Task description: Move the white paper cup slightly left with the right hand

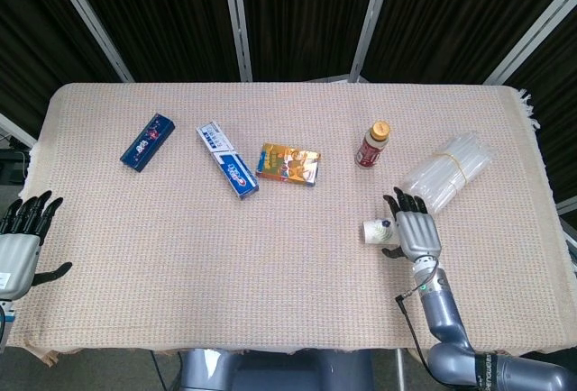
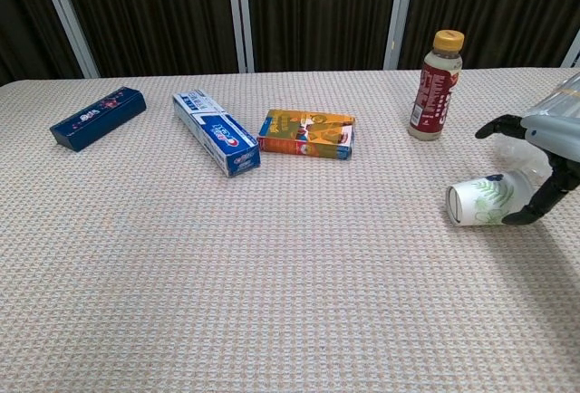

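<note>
The white paper cup [image 2: 480, 201] with a green leaf print lies on its side on the woven tablecloth [image 2: 272, 266], round end facing left. In the head view the cup [image 1: 377, 231] shows just left of my right hand [image 1: 416, 233]. My right hand [image 2: 544, 162] sits at the cup's right end, fingers spread above and behind it and the thumb low beside it; no firm grip shows. My left hand [image 1: 20, 242] hovers off the table's left front corner with fingers spread, holding nothing.
A brown bottle [image 2: 435, 85] stands behind the cup. A clear plastic bundle [image 1: 448, 172] lies right of the bottle, close to my right hand. An orange box [image 2: 306, 134], a toothpaste box [image 2: 216, 131] and a dark blue box [image 2: 98, 118] lie further left.
</note>
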{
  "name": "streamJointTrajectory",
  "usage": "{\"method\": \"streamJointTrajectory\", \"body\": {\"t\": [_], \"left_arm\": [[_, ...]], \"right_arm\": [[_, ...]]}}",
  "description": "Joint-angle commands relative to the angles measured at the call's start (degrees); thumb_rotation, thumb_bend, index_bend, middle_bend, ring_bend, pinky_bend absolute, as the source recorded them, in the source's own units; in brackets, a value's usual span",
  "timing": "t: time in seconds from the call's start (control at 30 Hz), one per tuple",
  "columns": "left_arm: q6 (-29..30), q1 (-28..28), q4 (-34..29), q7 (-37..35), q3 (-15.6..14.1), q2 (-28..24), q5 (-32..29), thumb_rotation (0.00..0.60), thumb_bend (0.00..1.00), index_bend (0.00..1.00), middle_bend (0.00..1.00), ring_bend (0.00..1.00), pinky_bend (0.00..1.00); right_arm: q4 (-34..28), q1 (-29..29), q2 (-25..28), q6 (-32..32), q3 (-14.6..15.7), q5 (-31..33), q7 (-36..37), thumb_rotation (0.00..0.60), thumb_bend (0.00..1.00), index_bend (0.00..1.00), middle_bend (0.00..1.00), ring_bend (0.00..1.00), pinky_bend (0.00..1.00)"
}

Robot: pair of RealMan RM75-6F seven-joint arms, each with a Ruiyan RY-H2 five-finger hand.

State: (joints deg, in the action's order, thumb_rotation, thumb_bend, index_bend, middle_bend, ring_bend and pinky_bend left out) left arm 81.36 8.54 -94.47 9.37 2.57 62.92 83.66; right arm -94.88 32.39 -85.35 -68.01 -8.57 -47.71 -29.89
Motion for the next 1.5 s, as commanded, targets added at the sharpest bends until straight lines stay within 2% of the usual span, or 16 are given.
{"method": "streamJointTrajectory", "body": {"t": [0.03, 0.17, 0.53, 1.0, 1.23, 1.5], "left_arm": [[-0.01, 0.01, 0.01, -0.01, 0.01, -0.01, -0.01, 0.600, 0.00, 0.00, 0.00, 0.00, 0.00], [-0.04, 0.03, 0.06, -0.15, -0.02, -0.04, 0.05, 0.600, 0.00, 0.00, 0.00, 0.00, 0.00], [-0.14, 0.11, 0.23, -0.51, -0.06, -0.13, 0.22, 0.600, 0.00, 0.00, 0.00, 0.00, 0.00], [-0.21, 0.16, 0.35, -0.77, -0.11, -0.16, 0.33, 0.600, 0.00, 0.00, 0.00, 0.00, 0.00], [-0.18, 0.16, 0.35, -0.70, -0.10, -0.13, 0.31, 0.600, 0.00, 0.00, 0.00, 0.00, 0.00], [-0.14, 0.14, 0.34, -0.62, -0.11, -0.11, 0.30, 0.600, 0.00, 0.00, 0.00, 0.00, 0.00]], "right_arm": [[0.74, 0.00, -1.64, -2.19, 1.48, -2.48, -2.67, 0.600, 0.18, 0.19, 0.00, 0.00, 0.00], [3.45, 0.22, -4.58, -4.80, 2.58, -5.40, -5.72, 0.600, 0.17, 0.29, 0.00, 0.00, 0.00], [11.71, 0.95, -10.91, -5.57, 3.34, -8.85, -8.91, 0.600, 0.17, 0.35, 0.04, 0.00, 0.00], [18.90, 0.31, -14.66, -4.79, 3.04, -11.19, -7.86, 0.600, 0.17, 0.48, 0.11, 0.00, 0.00], [16.34, -0.23, -14.44, -5.27, 1.75, -14.18, -2.80, 0.600, 0.17, 0.49, 0.13, 0.00, 0.00], [7.20, -1.67, -12.04, -2.99, -3.95, -13.45, 12.44, 0.600, 0.18, 0.49, 0.13, 0.00, 0.00]]}}
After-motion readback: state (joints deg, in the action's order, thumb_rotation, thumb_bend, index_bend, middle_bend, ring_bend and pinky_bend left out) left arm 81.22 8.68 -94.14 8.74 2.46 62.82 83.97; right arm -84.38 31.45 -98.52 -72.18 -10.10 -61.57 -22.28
